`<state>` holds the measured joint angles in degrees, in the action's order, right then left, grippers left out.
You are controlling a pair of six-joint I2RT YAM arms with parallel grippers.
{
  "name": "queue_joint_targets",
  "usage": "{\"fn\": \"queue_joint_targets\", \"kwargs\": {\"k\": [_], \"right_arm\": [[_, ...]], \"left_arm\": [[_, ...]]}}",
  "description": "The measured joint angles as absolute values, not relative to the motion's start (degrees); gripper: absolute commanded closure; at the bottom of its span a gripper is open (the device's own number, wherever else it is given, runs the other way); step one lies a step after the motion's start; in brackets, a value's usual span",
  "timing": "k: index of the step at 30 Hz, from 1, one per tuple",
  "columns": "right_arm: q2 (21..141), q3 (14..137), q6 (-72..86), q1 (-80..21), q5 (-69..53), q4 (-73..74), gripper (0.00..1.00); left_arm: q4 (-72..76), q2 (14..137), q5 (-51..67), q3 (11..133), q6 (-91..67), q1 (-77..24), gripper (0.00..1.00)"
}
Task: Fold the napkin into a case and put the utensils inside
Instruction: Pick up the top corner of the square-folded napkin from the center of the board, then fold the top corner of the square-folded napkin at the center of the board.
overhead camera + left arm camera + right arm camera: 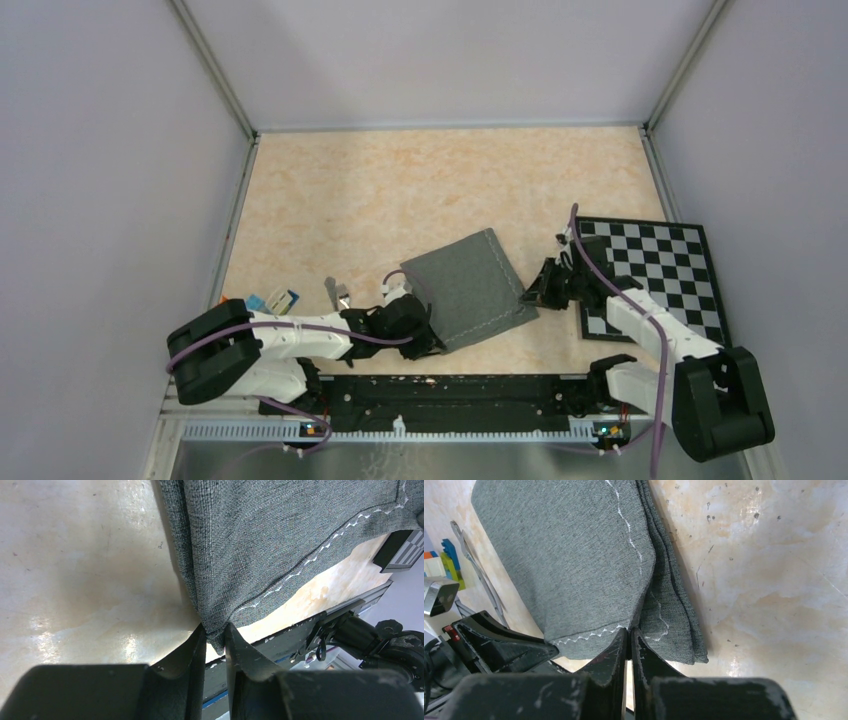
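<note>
1. Left gripper (215, 630): clamped on napkin (470, 287) near corner, anchoring cloth near table's front edge.
2. Right gripper (629, 631): pinched together on top layer's hem, likely for lifting next fold.
3. Silver utensil (338, 293) left of napkin, not yet inside.

Folded dark grey napkin (468, 288), pale zigzag-stitched hem, several layers, askew.

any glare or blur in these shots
Left wrist view: bright glare patches on the table, napkin weave sharp, fingers near the lens soft and dark. Right wrist view: napkin sharp, mild sheen on the table at right. Top view: even light, no glare, only soft shadows.
</note>
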<state>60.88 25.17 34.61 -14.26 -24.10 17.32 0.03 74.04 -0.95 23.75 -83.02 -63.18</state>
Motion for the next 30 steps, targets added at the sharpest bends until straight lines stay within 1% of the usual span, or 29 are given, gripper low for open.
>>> {"fn": "queue_joint_targets", "kwargs": {"k": [3,4,7,8,11,15,19,22,25,30], "right_arm": [[60.9,25.2,34.6,-14.4,-24.2,16.7,1.0],[61.2,25.2,34.5,-14.6,-24.3,16.3,1.0],[62.9,25.4,34.5,-15.6,-25.1,14.7,1.0],[64.0,25.7,34.5,-16.3,-25.3,14.3,1.0],[67.7,27.4,34.3,-19.0,-26.0,12.7,1.0],[72.4,30.2,34.1,-23.2,-26.7,10.4,1.0],[76.4,32.9,34.6,-27.7,-26.9,8.1,1.0],[79.4,35.5,35.2,-30.8,-27.1,6.6,1.0],[82.7,39.1,36.5,-33.5,-27.1,5.1,1.0],[89.1,45.0,39.3,-36.1,-28.3,-0.2,1.0]], "left_arm": [[0.2,74.0,-0.9,23.6,-83.0,-63.2,0.7],[0.5,73.9,-0.9,23.5,-82.9,-63.2,0.67],[1.5,72.6,-0.9,22.4,-82.3,-63.5,0.52],[2.2,71.7,-0.9,21.7,-82.3,-63.7,0.49],[2.9,68.1,-1.0,19.4,-82.2,-63.9,0.47],[1.6,65.0,-1.5,18.0,-82.2,-63.9,0.48],[1.0,63.6,-2.3,17.0,-82.3,-63.9,0.57],[1.0,64.3,-2.4,17.0,-82.3,-63.9,0.6],[2.5,65.6,-2.3,17.0,-82.3,-63.9,0.66],[3.5,66.7,-2.1,17.0,-82.4,-63.9,0.7]]}}
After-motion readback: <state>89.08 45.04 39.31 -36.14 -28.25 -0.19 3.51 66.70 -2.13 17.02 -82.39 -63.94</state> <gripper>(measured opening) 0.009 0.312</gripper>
